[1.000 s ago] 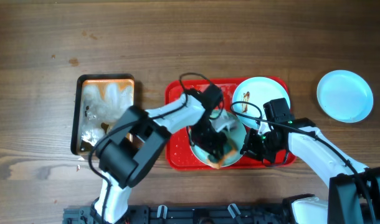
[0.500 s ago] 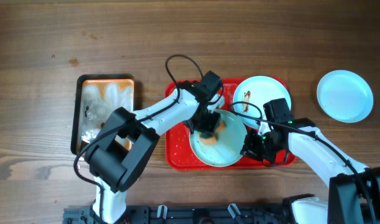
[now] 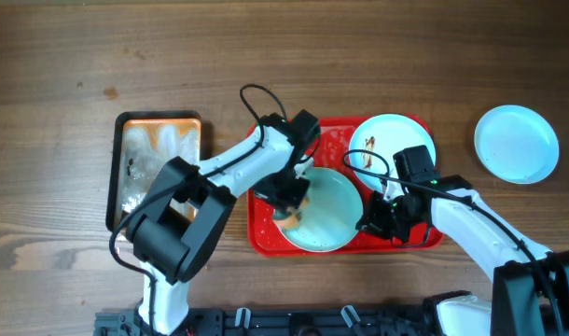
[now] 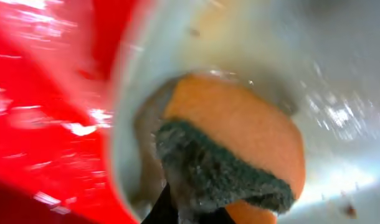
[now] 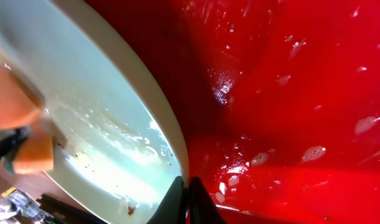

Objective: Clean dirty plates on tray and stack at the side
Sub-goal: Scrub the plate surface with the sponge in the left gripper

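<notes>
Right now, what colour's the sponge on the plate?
Orange sponge with a dark grey-green scouring layer; shows best in the left wrist view.

A brown wooden table (image 3: 266, 56) fills the view — grain running sideways, evenly lit.

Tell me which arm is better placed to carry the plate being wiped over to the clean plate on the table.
Probably right: the right end effector grips the rim of the plate being wiped and sits nearer the clean plate; the left end effector holds the sponge.
</notes>
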